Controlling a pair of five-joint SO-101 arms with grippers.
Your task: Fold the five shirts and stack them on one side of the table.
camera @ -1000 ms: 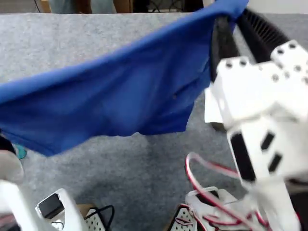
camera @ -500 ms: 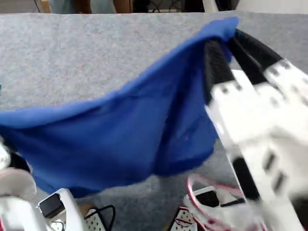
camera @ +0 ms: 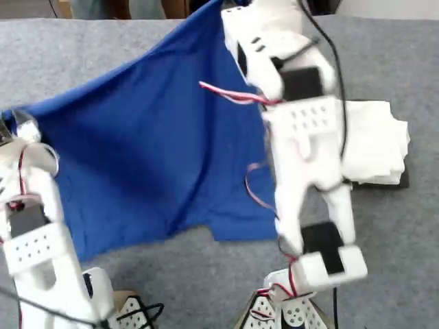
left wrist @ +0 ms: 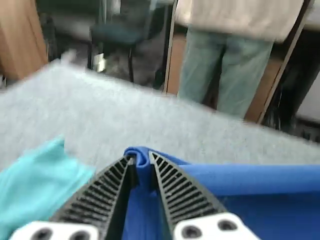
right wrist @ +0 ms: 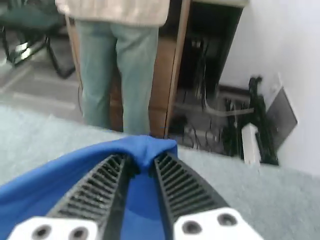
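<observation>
My left jaws and right jaws each pinch the blue shirt (camera: 151, 157) stretched between them, grey table (camera: 103, 48) (felt-like) beneath, wooden cabinet (right wrist: 176, 60) beyond

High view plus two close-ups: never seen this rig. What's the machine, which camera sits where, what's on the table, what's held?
Two white robot arms sit side by side at a grey-covered table. The high view looks down from a fixed camera. Each close-up comes from a camera on one arm's wrist, looking along its fingers. The left gripper and the right gripper each pinch a corner of one blue shirt, spread between them. A folded white pile lies on the table beside the right arm, and a teal cloth lies near the left gripper.
</observation>
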